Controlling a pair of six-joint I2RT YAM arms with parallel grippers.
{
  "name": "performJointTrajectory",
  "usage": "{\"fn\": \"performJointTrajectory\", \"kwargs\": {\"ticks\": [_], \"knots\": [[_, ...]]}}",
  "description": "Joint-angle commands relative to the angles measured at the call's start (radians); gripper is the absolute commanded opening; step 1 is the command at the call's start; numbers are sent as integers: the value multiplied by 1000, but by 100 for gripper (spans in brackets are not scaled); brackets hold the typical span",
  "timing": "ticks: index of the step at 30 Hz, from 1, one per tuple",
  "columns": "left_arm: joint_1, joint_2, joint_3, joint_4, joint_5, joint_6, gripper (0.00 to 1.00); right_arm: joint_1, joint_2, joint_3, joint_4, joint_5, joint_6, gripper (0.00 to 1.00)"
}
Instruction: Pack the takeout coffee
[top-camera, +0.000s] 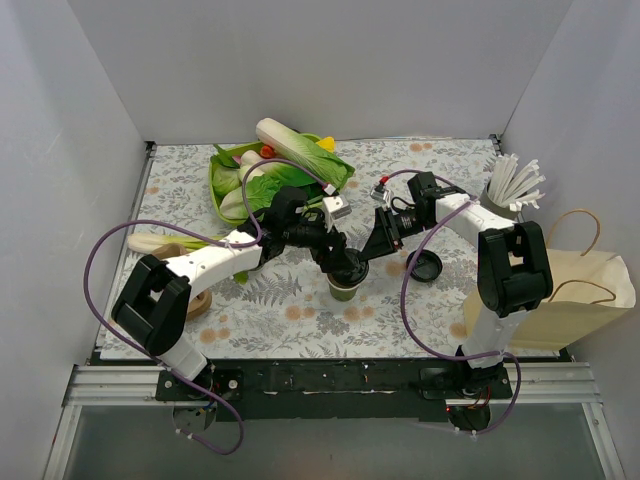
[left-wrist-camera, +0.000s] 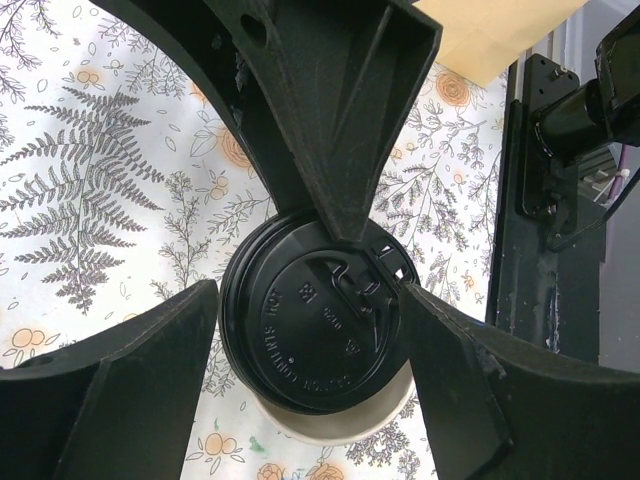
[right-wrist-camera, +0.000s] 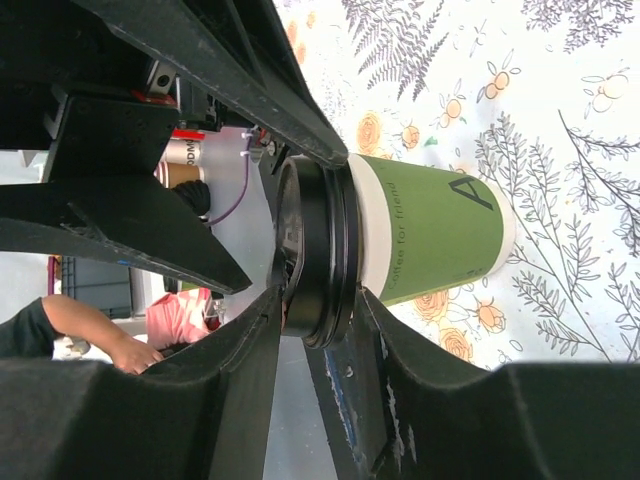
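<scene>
The takeout coffee (top-camera: 343, 291) is a small green cup standing mid-table. It also shows in the right wrist view (right-wrist-camera: 430, 235), and its cream rim (left-wrist-camera: 340, 425) shows in the left wrist view. A black lid (left-wrist-camera: 310, 320) sits tilted and off-centre on it, also seen edge-on (right-wrist-camera: 318, 255). My left gripper (top-camera: 345, 262) is over the cup, and its fingers close on the lid's two sides (left-wrist-camera: 311, 290). My right gripper (top-camera: 368, 250) comes from the right and pinches the lid's edge (right-wrist-camera: 320, 292), with one finger on the lid's top and one under the rim.
A spare black lid (top-camera: 423, 267) lies just right of the cup. A grey cup of white straws (top-camera: 510, 190) stands at the back right. A brown paper bag (top-camera: 560, 295) lies on the right. A green basket of vegetables (top-camera: 275, 175) is behind.
</scene>
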Motion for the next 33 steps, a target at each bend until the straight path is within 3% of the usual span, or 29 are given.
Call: {"fn": "performJointTrajectory", "kwargs": {"ticks": [1, 25, 33], "knots": [[-4, -31, 26, 10, 4, -12, 72, -3, 10, 35, -25, 33, -26, 42], [-4, -80, -11, -4, -62, -3, 72, 52, -6, 39, -22, 83, -21, 44], [-3, -99, -18, -31, -81, -6, 72, 52, 5, 51, -28, 80, -21, 51]]}}
